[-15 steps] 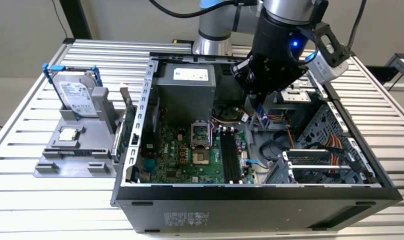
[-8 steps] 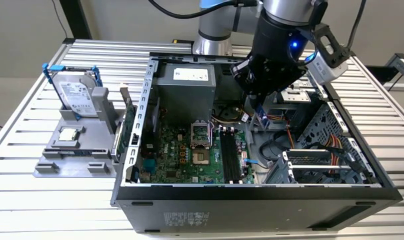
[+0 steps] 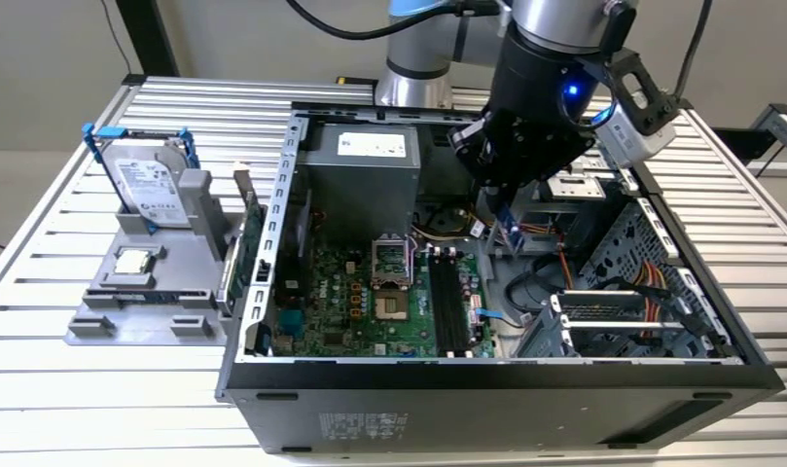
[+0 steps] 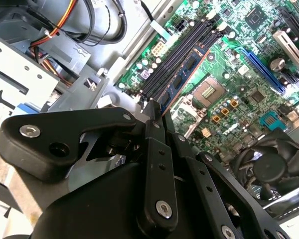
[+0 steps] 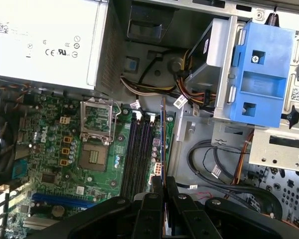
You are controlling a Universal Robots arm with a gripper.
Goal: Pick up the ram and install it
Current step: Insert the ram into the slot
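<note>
My gripper (image 5: 163,183) fingers pinch ram (image 5: 163,134) near its middle. Ram edge-on, long axis parallel to slots (image 5: 138,154), just beside them over board, probably not seated.

I am viewing a silver arm (image 3: 562,19) with light-blue joint caps (image 3: 426,6), black cables (image 3: 341,29), a glowing blue light (image 3: 572,92), and a black gripper (image 4: 152,105) showing silver screws (image 4: 163,209).
</note>
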